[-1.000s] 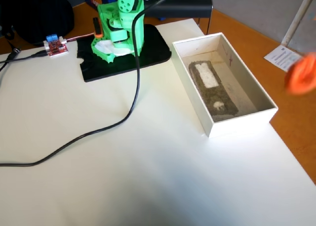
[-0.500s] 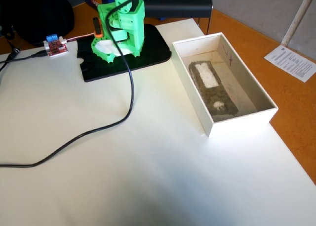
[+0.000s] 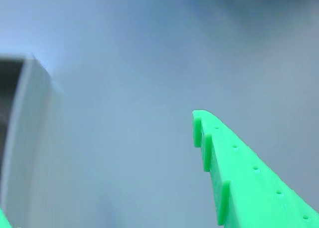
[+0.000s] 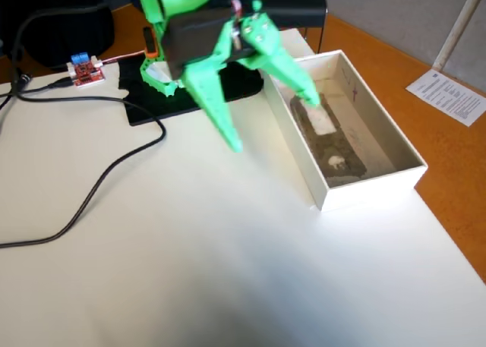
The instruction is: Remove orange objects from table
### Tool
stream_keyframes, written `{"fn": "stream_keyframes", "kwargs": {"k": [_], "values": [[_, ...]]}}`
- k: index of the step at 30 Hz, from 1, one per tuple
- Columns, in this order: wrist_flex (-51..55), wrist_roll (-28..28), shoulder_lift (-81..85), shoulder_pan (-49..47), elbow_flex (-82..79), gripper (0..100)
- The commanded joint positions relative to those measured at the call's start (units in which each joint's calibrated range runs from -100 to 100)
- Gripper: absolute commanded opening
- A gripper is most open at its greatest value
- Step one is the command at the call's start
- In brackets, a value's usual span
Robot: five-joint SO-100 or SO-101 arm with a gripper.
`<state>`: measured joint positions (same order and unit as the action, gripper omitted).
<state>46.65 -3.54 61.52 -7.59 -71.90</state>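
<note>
Fixed view first: no orange lump shows on the white table (image 4: 190, 248), and the green gripper (image 4: 275, 123) hangs spread wide and empty, one finger over the tabletop, the other above the white cardboard box (image 4: 372, 184). Wrist view shows only one green finger (image 3: 234, 158) over blurred white surface.

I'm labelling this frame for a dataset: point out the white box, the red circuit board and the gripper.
white box (image 4: 370, 190): fixed view, near end wall.
red circuit board (image 4: 86, 72): fixed view, middle of the board.
gripper (image 4: 275, 122): fixed view, midway between the spread green fingers.
</note>
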Motion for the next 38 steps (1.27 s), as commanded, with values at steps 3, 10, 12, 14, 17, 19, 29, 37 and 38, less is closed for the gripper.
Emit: {"fn": "stream_keyframes", "kwargs": {"k": [3, 10, 12, 14, 17, 19, 29, 37, 38], "values": [[18.17, 0.73, 30.34, 3.48, -19.96, 44], [30.01, 5.52, 37.14, 10.58, -27.72, 44], [30.17, 10.26, 37.06, 10.21, -27.72, 44], [30.01, 13.97, 37.14, 7.47, -27.72, 44], [29.52, 17.73, 37.14, 8.36, -27.72, 44], [29.44, 18.51, 37.14, 9.03, -27.72, 44], [29.44, 18.66, 37.06, 7.7, -27.72, 44], [29.28, 19.98, 37.06, 7.7, -27.72, 44], [29.28, 20.42, 37.06, 7.7, -27.72, 44]]}}
